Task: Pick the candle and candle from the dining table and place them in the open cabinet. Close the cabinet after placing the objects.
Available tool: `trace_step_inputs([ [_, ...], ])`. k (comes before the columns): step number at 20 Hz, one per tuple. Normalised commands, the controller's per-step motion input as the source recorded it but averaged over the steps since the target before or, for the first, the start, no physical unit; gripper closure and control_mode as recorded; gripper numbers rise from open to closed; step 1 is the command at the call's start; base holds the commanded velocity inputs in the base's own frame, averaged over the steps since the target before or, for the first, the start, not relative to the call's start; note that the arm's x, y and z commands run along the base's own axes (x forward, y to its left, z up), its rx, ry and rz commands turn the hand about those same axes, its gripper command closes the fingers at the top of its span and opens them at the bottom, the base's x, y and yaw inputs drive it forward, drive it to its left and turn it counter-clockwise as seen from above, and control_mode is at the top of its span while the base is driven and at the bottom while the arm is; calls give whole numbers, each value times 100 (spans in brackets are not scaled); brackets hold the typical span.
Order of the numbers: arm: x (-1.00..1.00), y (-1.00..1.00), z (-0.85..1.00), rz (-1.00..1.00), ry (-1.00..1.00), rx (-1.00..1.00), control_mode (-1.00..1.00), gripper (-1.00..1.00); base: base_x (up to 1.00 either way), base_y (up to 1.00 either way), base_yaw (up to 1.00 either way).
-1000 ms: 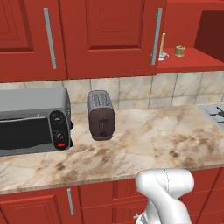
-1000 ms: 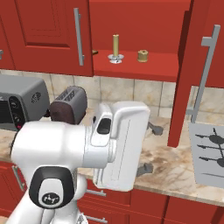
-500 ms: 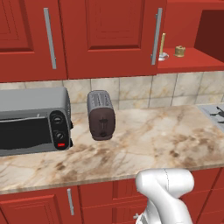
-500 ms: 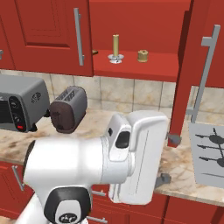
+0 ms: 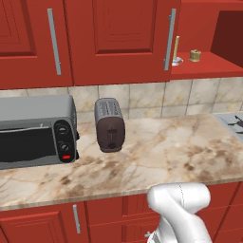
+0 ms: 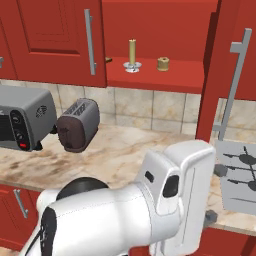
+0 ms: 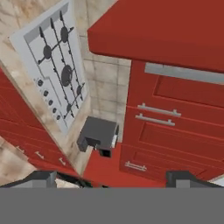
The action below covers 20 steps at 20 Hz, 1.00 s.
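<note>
Red cabinet (image 6: 155, 75) open, door (image 6: 212, 70) swung out at right edge of opening. Stick candle (image 6: 132, 54) on dish near shelf's left front corner; squat candle (image 6: 163, 63) just beside, apart, both back from shelf lip. Shelf room free to right. Worktop (image 5: 156, 156) bare right of toaster (image 5: 109, 124), toaster oven (image 5: 35, 130) at left end. Gripper (image 7: 111, 178) spread wide, holding nothing, looking past hob (image 7: 57, 65).

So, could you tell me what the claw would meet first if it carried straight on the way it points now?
Probably the dark grey boxy object centred ahead of the open claw, between the grey cooktop and the red panelled cupboards. Depth is unclear, so that is a guess.
</note>
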Motion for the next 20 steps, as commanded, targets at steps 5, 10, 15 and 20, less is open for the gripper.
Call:
trace_step_inputs([
  [5, 0, -28, 1, 17, 0, 5, -100, -100, 0, 0, 0],
  [10, 2, -21, 0, 20, 5, 7, -100, -100, 0, 0, 0],
  [15, 17, -15, 0, 15, 0, 13, -100, -100, 0, 0, 0],
  [20, 21, -17, 0, 13, 1, 16, -100, -100, 0, 0, 0],
])
